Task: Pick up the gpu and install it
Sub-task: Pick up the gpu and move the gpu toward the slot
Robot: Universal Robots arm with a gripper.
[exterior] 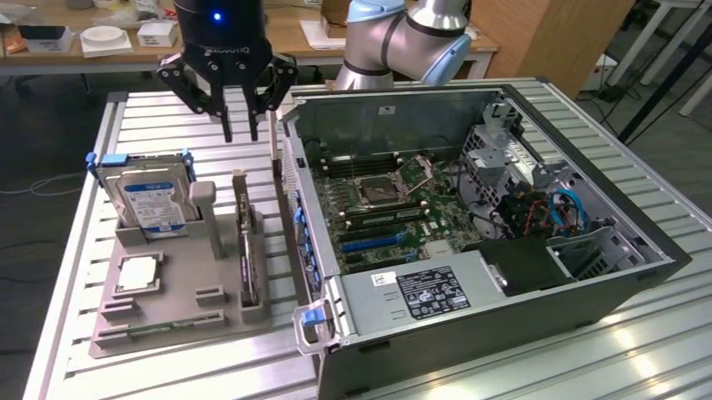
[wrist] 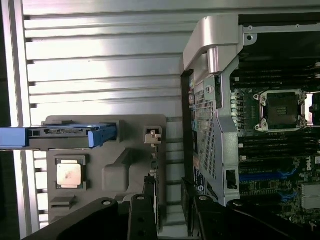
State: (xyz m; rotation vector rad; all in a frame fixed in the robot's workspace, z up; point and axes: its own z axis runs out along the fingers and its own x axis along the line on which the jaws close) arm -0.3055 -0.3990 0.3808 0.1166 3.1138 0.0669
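The gpu [exterior: 246, 254] is a thin dark card standing on edge in a slot of the grey holder [exterior: 167, 312], beside the open computer case [exterior: 445, 308]. In the wrist view the gpu [wrist: 156, 192] is a narrow dark strip running along the holder's edge. My gripper [exterior: 242, 135] hangs open above the far end of the card, well clear of it, with nothing between its fingers. Its dark fingers [wrist: 140, 215] frame the card's near stretch in the wrist view. Inside the case, the motherboard [exterior: 378, 200] lies exposed with blue card slots [exterior: 373, 242].
A silver hard drive [exterior: 153, 204] in a blue caddy stands at the holder's far corner, with a square processor chip [exterior: 136, 273] lying nearer. The case's rear wall [wrist: 205, 125] rises close beside the card. The ribbed metal table [exterior: 167, 125] surrounds everything.
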